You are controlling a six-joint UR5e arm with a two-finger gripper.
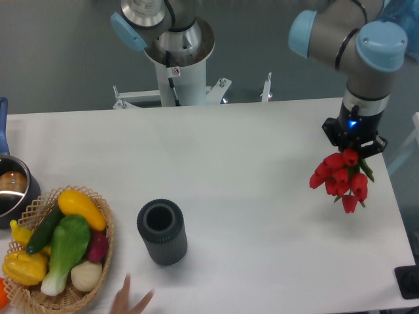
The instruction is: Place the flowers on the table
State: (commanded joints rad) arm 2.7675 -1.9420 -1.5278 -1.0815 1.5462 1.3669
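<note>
A bunch of red tulips [342, 179] with a few green leaves hangs from my gripper [352, 148] over the right side of the white table [249, 163]. The gripper points down and is shut on the bunch's upper end; the blooms hang below it. I cannot tell whether the lowest blooms touch the tabletop. A dark grey ribbed vase [162, 231] stands upright and empty at the table's front centre, far to the left of the flowers.
A wicker basket [98, 275] of toy vegetables sits at the front left. A metal pot [13, 190] with a blue handle is at the left edge. A human hand [131, 301] shows at the bottom edge. The robot base [177, 65] stands behind the table.
</note>
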